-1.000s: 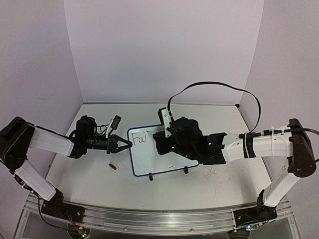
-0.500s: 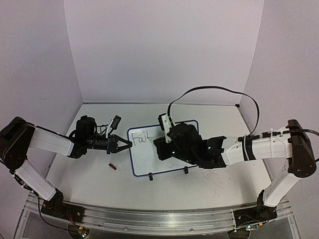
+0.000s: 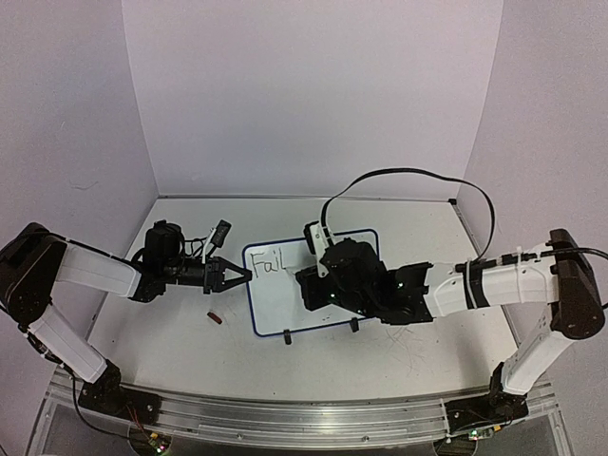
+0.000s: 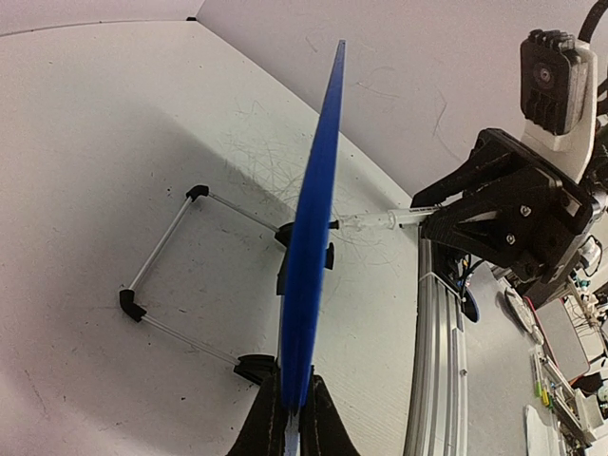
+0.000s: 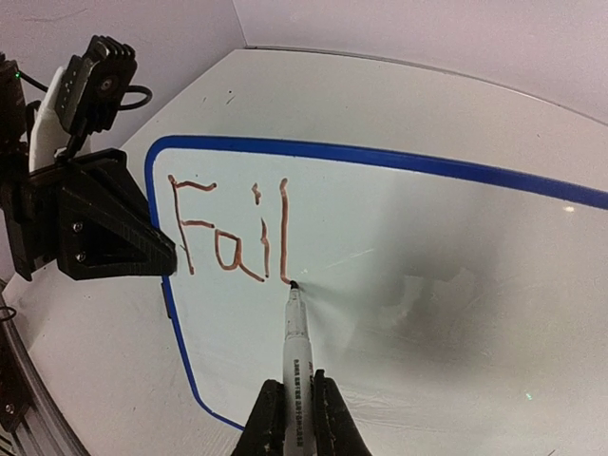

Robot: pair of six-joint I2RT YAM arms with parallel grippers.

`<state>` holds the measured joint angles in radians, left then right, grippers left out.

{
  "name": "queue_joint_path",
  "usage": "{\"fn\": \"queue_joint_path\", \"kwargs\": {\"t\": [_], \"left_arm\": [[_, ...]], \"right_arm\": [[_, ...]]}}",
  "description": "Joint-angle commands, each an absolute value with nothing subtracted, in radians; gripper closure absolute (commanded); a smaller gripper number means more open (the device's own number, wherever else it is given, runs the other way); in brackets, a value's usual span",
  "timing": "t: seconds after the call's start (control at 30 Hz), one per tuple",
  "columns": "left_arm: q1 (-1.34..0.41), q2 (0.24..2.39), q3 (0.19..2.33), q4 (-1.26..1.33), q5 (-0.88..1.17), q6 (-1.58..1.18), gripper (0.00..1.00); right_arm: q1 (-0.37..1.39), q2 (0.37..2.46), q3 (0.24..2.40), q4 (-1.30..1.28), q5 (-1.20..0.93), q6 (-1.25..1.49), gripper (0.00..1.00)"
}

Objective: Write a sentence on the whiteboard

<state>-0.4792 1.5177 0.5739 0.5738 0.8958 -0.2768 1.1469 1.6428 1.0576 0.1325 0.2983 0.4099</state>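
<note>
At whiteboard [image 3: 275, 306] rim, left gripper [image 3: 239, 275] clamped on it, right gripper [image 5: 297, 389] pinching marker [image 5: 293, 332], tip touching board.

White arms [image 3: 95, 270], black joints [image 3: 28, 271], looping cable [image 3: 408, 172]

1 whiteboard [image 3: 285, 309]: white face, dark-blue rim, 2 black feet; lettering [image 5: 228, 233] on it reddish-brown. 1 marker [image 5: 295, 356]: white barrel, black print, dark tip. 1 tabletop [image 3: 161, 342]: white, faint grey scuffs; 1 cap [image 3: 216, 318] dark red; walls [image 3: 313, 95] pale lilac.

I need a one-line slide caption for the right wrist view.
Right hand holds a marker, tip touching the letters "Fail" on the whiteboard; left hand clamps its edge.
</note>
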Motion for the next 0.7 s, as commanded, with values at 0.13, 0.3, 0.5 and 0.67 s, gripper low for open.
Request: {"fn": "queue_joint_path", "kwargs": {"t": [0.13,0.3,0.5,0.67], "left_arm": [[-0.485,1.493,0.607,0.566,0.918,-0.261,1.0],[-0.485,1.497,0.61,0.565,0.919,-0.26,1.0],[-0.485,1.488,0.609,0.564,0.917,-0.26,1.0],[-0.485,1.49,0.607,0.563,0.919,-0.259,1.0]], "right_arm": [[1.149,1.561,1.049,0.156,0.286,0.37,1.0],[1.148,1.619,1.102,0.166,0.285,0.348,1.0],[1.143,1.649,1.136,0.177,0.287,0.335,1.0],[1.138,1.656,1.144,0.184,0.288,0.333,1.0]]}}
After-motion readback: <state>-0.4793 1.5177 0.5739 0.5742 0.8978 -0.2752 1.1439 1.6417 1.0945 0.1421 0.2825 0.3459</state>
